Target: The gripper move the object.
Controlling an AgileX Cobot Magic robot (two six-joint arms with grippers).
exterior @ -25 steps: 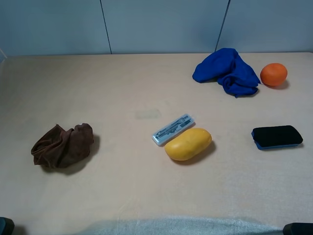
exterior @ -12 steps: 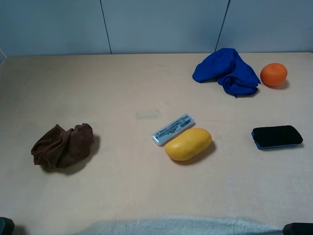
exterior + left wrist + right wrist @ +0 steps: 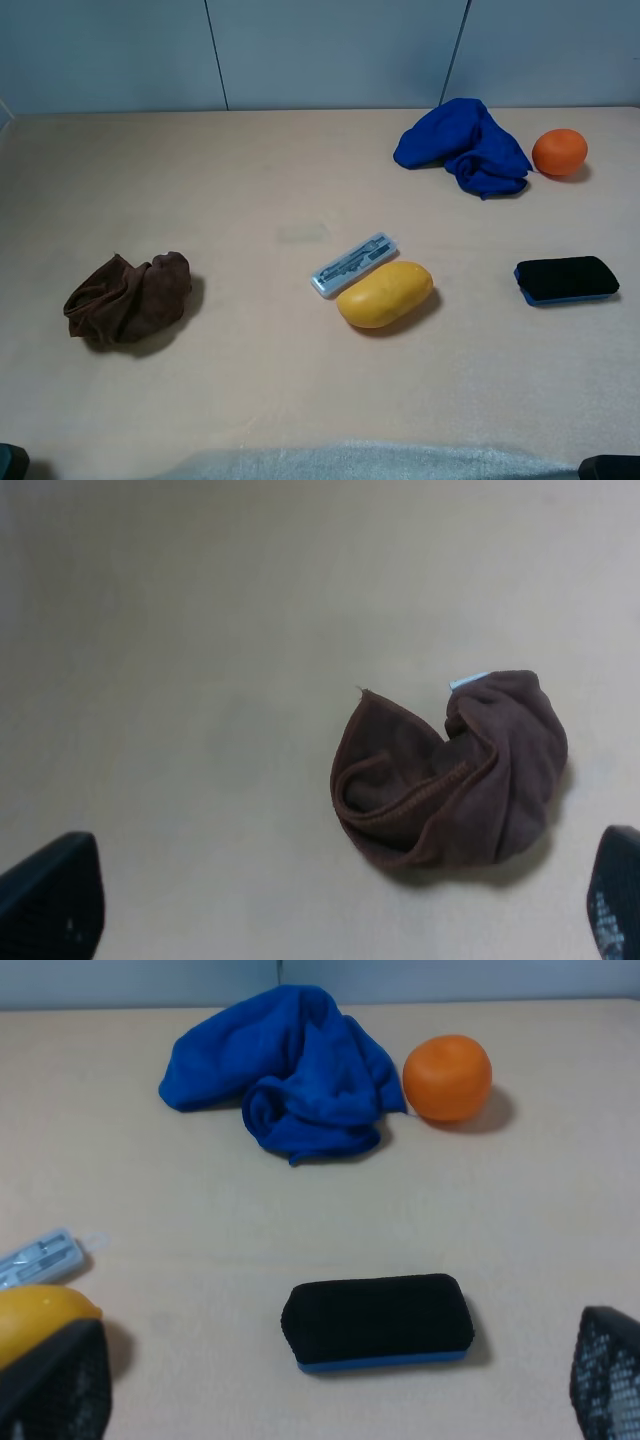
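Observation:
A crumpled brown cloth [image 3: 127, 297] lies at the table's left; in the left wrist view [image 3: 455, 773] it lies ahead of my left gripper [image 3: 330, 910], which is open, empty and apart from it. A black eraser with a blue base [image 3: 566, 279] lies at the right; in the right wrist view [image 3: 377, 1322] it sits just ahead of my open, empty right gripper [image 3: 330, 1385]. A yellow mango [image 3: 385, 294] touches a clear pen case [image 3: 355, 264] at the middle. In the high view only the gripper tips show, at the bottom corners.
A blue cloth [image 3: 465, 145] and an orange [image 3: 559, 152] lie at the back right, also in the right wrist view [image 3: 290, 1070] [image 3: 447, 1077]. A pale cloth strip [image 3: 350, 462] runs along the front edge. Grey wall panels [image 3: 330, 50] stand behind the table.

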